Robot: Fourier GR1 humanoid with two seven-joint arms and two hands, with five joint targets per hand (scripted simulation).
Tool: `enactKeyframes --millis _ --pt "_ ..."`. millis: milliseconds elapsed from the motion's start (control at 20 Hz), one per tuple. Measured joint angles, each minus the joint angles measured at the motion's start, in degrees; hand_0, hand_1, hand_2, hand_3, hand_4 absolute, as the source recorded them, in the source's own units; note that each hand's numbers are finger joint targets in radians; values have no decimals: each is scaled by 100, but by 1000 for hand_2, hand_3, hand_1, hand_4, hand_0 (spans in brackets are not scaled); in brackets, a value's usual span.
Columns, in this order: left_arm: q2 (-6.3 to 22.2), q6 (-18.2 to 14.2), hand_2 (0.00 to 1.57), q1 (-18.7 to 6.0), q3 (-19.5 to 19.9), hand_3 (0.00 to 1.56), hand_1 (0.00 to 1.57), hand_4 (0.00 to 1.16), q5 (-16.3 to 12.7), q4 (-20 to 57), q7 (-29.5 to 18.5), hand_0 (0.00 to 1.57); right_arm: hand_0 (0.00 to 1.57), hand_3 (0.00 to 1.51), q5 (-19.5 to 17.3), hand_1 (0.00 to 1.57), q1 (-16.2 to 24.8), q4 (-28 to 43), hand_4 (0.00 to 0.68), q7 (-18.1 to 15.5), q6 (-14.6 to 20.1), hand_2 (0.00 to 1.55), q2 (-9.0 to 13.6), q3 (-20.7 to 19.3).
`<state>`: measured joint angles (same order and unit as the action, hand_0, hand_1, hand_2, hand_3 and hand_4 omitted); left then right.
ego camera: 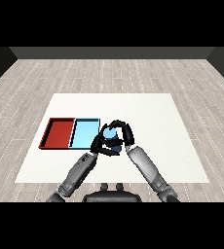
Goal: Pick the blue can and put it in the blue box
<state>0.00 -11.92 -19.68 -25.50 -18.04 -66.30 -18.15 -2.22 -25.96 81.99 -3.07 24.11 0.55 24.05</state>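
Note:
The blue can [109, 134] stands upright just right of the light blue tray [84, 133], near the middle of the white table. My right hand [124, 134] comes in from the right and curls round the can, its fingers arching over the can's top. My left hand [99, 143] sits close against the can's lower left side with its fingers curled round the can's near side, over the blue tray's near right corner. The hands hide the can's lower part, so I cannot tell whether it rests on the table or is lifted.
The red tray [57, 133] lies directly left of the light blue tray, the two sharing a side. The white table [162, 126] stretches on to the right and behind the hands. Grey plank floor surrounds it.

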Motion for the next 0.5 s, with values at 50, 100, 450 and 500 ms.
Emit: enactKeyframes --millis 50,100,450,500 --pt "0 29 0 7 48 0 0 0 20 -36 33 0 1455 1390 76 1455 -61 -59 613 -3 -30 1459 -11 -53" --pt "9 95 0 33 99 0 0 0 61 -80 45 0 1451 1383 82 1451 10 8 608 -20 -115 1454 -11 -111" --pt "12 -51 0 -320 -217 0 0 0 -351 331 -261 0 1447 1390 535 1447 53 -76 602 -287 172 1449 -39 147" --pt "16 -85 0 -367 -278 0 0 0 -449 355 -313 0 1462 1385 593 1462 32 -104 597 -318 138 1452 -38 114"
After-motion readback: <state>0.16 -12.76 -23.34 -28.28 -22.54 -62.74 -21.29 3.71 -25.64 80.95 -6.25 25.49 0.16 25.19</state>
